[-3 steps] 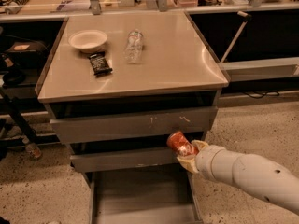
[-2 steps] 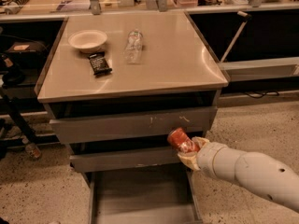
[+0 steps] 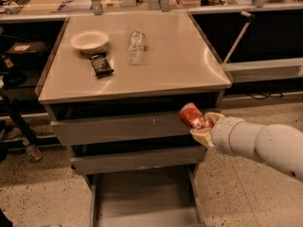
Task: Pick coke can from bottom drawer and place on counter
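Observation:
The coke can (image 3: 191, 116) is red with pale markings and is tilted, held in front of the top drawer's right end, below the counter's edge. My gripper (image 3: 202, 126) is shut on the coke can, at the end of my white arm coming in from the right. The bottom drawer (image 3: 144, 198) is pulled out below, with a flat grey floor showing. The counter (image 3: 175, 60) is the beige-grey top of the cabinet, above and left of the can.
On the counter stand a white bowl (image 3: 88, 40), a black snack bar (image 3: 101, 64) and a clear plastic bottle (image 3: 136, 46) lying down. Two wider grey drawers (image 3: 128, 129) are shut. A shelf (image 3: 265, 70) lies to the right, speckled floor around.
My gripper has lifted the coke can up and slightly right, from beside the lower drawer front to the height of the top drawer.

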`<state>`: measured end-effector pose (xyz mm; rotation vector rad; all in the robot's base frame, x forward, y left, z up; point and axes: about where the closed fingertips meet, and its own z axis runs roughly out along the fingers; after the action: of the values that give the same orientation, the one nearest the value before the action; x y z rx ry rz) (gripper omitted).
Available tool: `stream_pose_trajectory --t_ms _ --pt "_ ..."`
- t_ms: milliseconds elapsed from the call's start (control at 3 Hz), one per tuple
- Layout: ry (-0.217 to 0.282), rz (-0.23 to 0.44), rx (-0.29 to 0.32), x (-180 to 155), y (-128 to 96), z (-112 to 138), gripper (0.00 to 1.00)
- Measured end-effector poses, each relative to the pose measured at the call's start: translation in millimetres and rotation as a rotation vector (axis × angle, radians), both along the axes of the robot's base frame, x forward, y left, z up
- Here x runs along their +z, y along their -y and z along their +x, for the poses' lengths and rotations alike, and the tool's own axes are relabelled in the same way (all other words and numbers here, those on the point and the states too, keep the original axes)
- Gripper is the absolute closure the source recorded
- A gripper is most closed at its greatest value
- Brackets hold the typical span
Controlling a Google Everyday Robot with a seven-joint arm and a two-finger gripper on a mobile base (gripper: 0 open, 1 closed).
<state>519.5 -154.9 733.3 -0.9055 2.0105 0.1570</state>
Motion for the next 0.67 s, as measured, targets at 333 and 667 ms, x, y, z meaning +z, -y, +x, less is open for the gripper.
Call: stream_pose_trajectory --t_ms 333,667 --pt "0.0 0.0 0.0 1 0 0 1.0" --pt "0.052 0.01 -0.015 32 7 -6 1.0"
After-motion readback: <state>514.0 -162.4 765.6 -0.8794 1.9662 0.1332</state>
